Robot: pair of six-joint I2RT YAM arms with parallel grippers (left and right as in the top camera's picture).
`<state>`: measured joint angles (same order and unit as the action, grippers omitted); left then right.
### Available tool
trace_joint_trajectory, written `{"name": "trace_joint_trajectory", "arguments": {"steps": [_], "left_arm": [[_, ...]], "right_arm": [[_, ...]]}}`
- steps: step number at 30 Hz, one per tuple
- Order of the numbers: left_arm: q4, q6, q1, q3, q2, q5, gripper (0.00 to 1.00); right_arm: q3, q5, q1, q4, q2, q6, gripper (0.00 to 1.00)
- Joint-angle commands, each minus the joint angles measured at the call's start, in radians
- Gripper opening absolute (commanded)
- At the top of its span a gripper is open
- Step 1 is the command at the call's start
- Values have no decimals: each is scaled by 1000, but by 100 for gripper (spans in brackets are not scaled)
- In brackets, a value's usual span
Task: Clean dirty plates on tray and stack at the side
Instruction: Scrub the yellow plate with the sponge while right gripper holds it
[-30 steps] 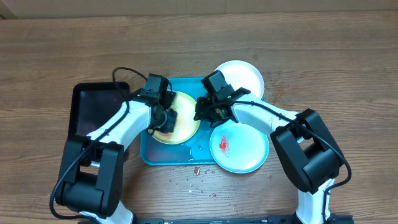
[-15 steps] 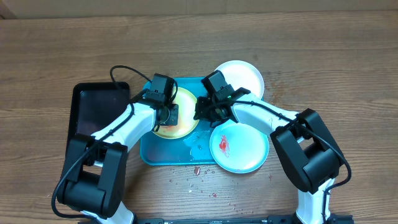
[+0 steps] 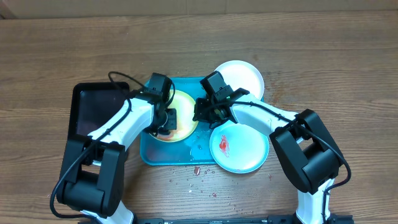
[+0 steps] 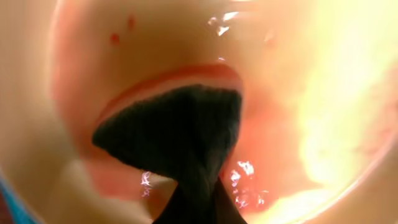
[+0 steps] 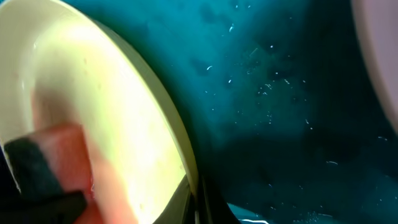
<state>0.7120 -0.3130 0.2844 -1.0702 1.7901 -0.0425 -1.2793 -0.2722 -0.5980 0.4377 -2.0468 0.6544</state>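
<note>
The yellow-green rimmed plate lies on the turquoise tray. My left gripper is shut on a dark sponge and presses it onto the plate's red-smeared front left part. My right gripper is shut on this plate's right rim, seen close over the tray floor. A white plate with a red sauce smear lies at the tray's front right corner, partly over its edge. A clean-looking white plate lies at the tray's back right corner.
A narrow black tray stands left of the turquoise one, under my left arm. A wet patch lies on the turquoise tray's front. Red specks dot the wooden table in front of it.
My left gripper has slid the sponge back and forth over the yellow-green plate, up and right, then back down left. The right gripper has kept still on the rim.
</note>
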Motion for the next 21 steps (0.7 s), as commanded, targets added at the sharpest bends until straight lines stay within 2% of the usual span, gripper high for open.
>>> {"name": "trace_joint_trajectory", "arguments": {"steps": [1, 6, 12, 15, 17, 21], "left_arm": [[-93, 49, 2, -28, 21, 26, 4], [-133, 73, -12, -27, 22, 204, 4], [-110, 9, -76, -8, 23, 204, 4], [-52, -25, -116, -8, 23, 96, 4], [-25, -23, -134, -8, 23, -31, 4], [-45, 58, -127, -8, 23, -193, 4]], "right_arm": [[12, 39, 9, 21, -26, 24, 4], [12, 40, 9, 21, -26, 23, 4], [12, 39, 9, 21, -26, 23, 4], [12, 39, 9, 23, -26, 23, 4], [12, 39, 9, 23, -26, 23, 4], [12, 39, 9, 21, -26, 23, 4]]}}
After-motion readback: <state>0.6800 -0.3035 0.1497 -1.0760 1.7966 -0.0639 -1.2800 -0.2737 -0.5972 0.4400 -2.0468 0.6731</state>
